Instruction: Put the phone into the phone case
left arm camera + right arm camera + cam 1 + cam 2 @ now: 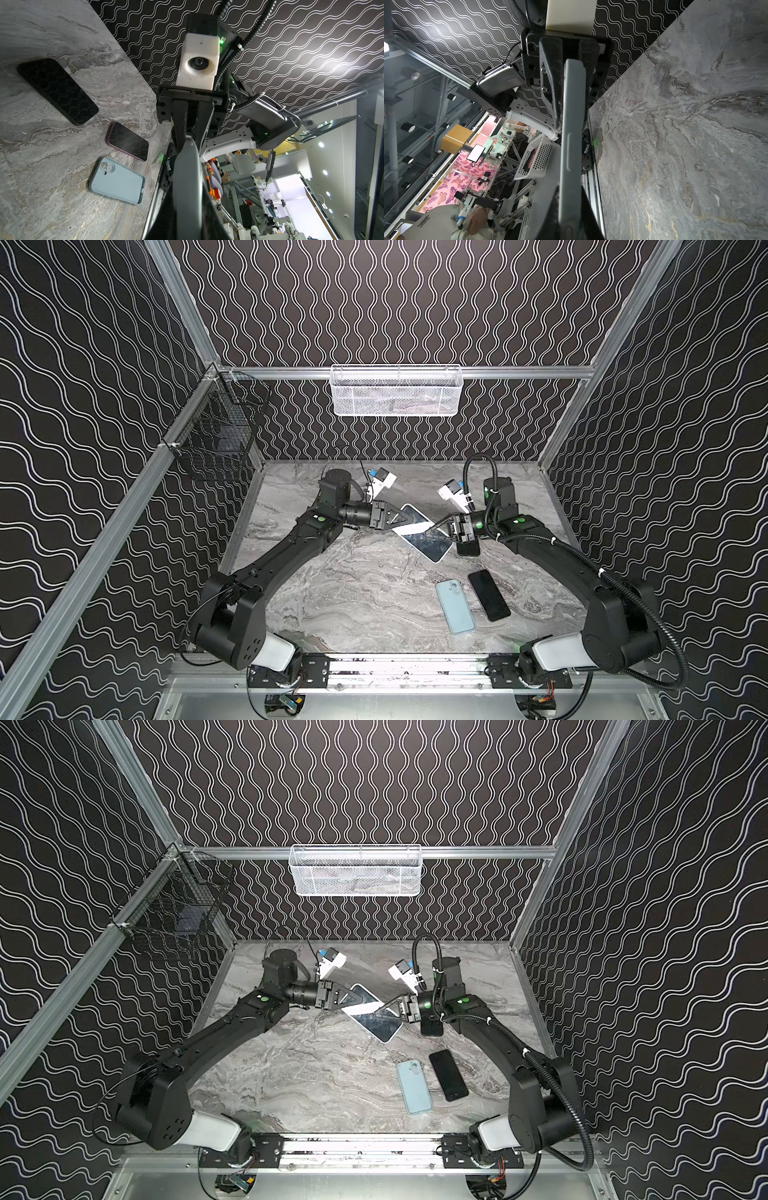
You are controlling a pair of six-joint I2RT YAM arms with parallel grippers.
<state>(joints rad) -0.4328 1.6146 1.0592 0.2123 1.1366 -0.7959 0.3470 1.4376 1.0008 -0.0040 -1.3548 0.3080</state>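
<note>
Over the middle of the marble worktop [353,593], the right claw [434,529] is pinching one end of the blue-edged phone [428,549] and holding it off the surface. The left claw [409,526] is straddling the opposite end, but I cannot tell whether it is gripping. A black phone [489,595] and a light-blue case [455,606] are lying toward five o'clock from it.

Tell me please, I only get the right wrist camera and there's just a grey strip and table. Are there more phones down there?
Observer: Yes, three lie on the table: a light blue phone, a black phone and a purple-edged phone.
Operator: Is my grey strip a phone too?
Observer: Yes. In both top views it is a pale-rimmed phone with its shiny screen facing up.
</note>
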